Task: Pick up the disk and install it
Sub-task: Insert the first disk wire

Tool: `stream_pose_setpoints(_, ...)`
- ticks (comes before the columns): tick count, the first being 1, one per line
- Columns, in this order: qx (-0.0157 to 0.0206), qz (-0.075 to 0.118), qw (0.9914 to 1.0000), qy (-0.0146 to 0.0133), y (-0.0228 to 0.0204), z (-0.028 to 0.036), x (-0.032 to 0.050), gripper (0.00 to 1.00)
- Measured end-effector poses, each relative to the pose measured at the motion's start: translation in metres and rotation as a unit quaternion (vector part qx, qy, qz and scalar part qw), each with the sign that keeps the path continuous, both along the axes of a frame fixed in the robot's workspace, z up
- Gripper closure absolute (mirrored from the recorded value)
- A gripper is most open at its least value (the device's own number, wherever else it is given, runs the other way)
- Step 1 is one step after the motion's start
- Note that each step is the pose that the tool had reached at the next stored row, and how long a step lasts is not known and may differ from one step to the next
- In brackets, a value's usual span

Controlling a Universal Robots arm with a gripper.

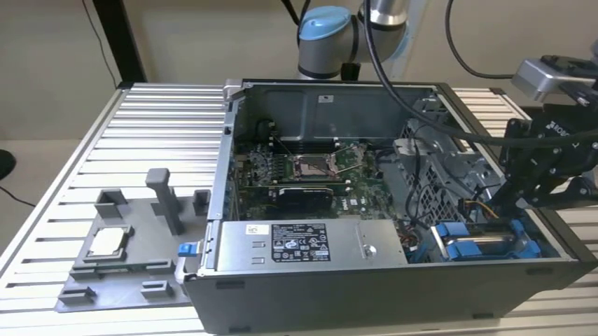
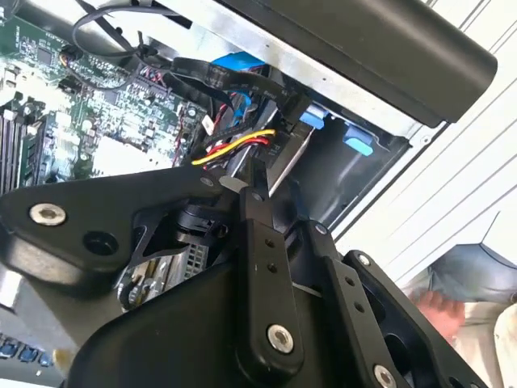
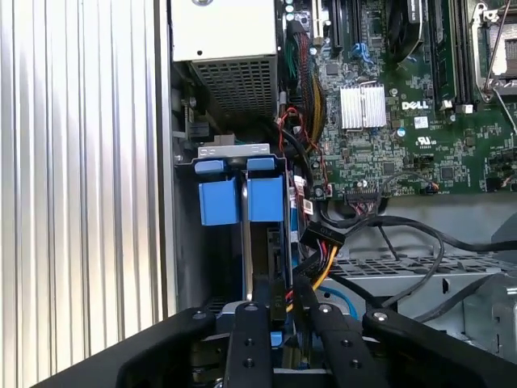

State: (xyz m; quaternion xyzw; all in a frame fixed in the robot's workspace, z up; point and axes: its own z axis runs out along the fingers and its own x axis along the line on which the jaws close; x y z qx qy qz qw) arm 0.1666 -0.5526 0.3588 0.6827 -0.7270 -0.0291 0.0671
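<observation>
The hand (image 3: 273, 295) reaches down into the drive bay (apparently not clamping the disk (image 3: 257, 250)).

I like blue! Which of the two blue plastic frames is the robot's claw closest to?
The blue plastic frame beside the cables; the gripper lines up with it, not with its twin by the case wall.
</observation>
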Motion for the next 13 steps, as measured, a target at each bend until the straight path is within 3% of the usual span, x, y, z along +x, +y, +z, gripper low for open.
stream_pose_setpoints(13, -0.0001, 0.0, 1.0, 0.0, 0.0, 0.001, 0.0, 0.0)
